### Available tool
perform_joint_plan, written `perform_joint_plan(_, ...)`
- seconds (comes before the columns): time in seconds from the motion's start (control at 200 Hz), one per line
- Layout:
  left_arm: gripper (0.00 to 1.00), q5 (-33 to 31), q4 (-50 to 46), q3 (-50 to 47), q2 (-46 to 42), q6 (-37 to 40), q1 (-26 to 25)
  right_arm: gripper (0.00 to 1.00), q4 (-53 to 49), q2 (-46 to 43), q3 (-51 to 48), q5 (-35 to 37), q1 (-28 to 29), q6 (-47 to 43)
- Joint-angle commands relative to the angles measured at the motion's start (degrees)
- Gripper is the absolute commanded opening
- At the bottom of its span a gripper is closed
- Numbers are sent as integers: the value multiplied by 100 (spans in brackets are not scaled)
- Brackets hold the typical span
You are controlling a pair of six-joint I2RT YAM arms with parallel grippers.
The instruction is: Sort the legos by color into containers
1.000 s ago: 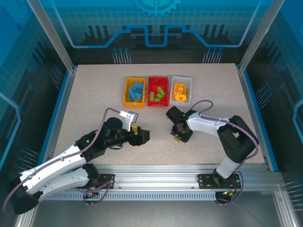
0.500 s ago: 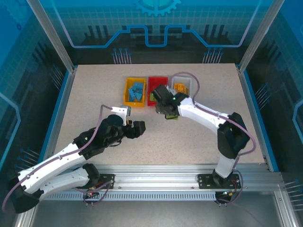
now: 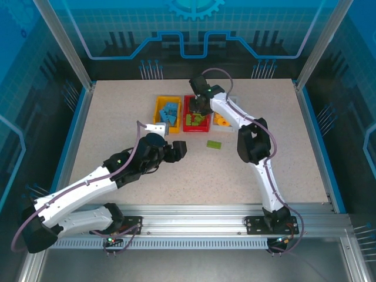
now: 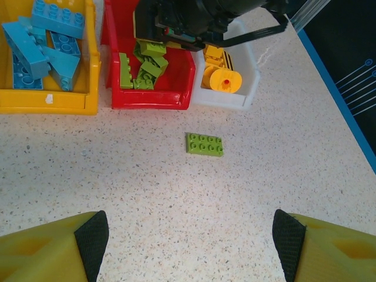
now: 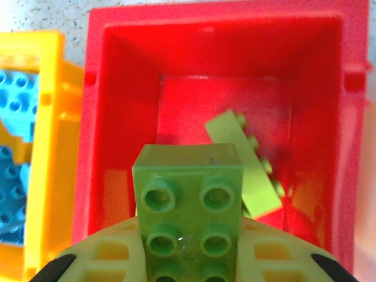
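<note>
Brick (image 5: pixel 188 176): green, studded hard plastic; light, rigid, probably slick-sided; clamped across its flanks in right gripper (image 5: pixel 189 252), over red bin (image 5: pixel 117 88).
Plate (image 4: pixel 204 144): green, thin, studded; loose on speckled table (image 4: pixel 282 176), near the bins; best pinched across its short width.
Left gripper (image 4: pixel 189 241): jaws apart, empty, short of plate.
Red bin: glossy walls, green bricks inside.

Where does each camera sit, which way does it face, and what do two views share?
Top external: above and behind the arms, looking down at the speckled table; left gripper and right gripper show.
Left wrist: on the left arm, facing forward and down at a flat green plastic brick; its open yellow fingers show.
Right wrist: above the red plastic bin, facing down; its fingers hold a chunky green plastic brick.
Shared: both wrist views show the red bin.
</note>
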Motion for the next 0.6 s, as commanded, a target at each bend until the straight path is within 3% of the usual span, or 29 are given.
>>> perform_joint_plan(0.0,78,-73,117,162,28,14,-26,44,-596,345,601,-387,23,-218)
perform_joint_plan(0.16,78,-8,72,141,16,-16,-26,64,-648,243,704,-309,25,-143)
perform_joint_plan(0.4,78,109,66,97,9,-62,-35,62,-131,-1231,-489,24,188,-213)
perform_joint_plan(0.595,78,420,370,-160,144,-95,-162,60,794,-3058,-2969,435,281,-26)
